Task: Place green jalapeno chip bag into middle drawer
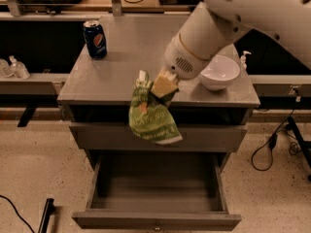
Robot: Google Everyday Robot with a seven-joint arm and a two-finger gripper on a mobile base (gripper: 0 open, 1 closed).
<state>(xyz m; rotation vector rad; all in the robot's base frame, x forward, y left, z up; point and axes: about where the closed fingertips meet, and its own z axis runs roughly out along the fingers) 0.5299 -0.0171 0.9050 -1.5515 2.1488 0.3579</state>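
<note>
Arm (209, 30) slanted down-left; gripper (153, 83), likely at cabinet (121, 57) edge, dangles chip bag (150, 120).

At the countertop (131, 57) edge, the gripper (153, 84) partly hides the chip bag (150, 120)

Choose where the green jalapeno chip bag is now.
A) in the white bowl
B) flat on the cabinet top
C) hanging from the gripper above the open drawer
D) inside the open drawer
C: the green jalapeno chip bag hangs from the gripper, shut on its top edge, in front of the cabinet above the open middle drawer, not yet in it.
</note>
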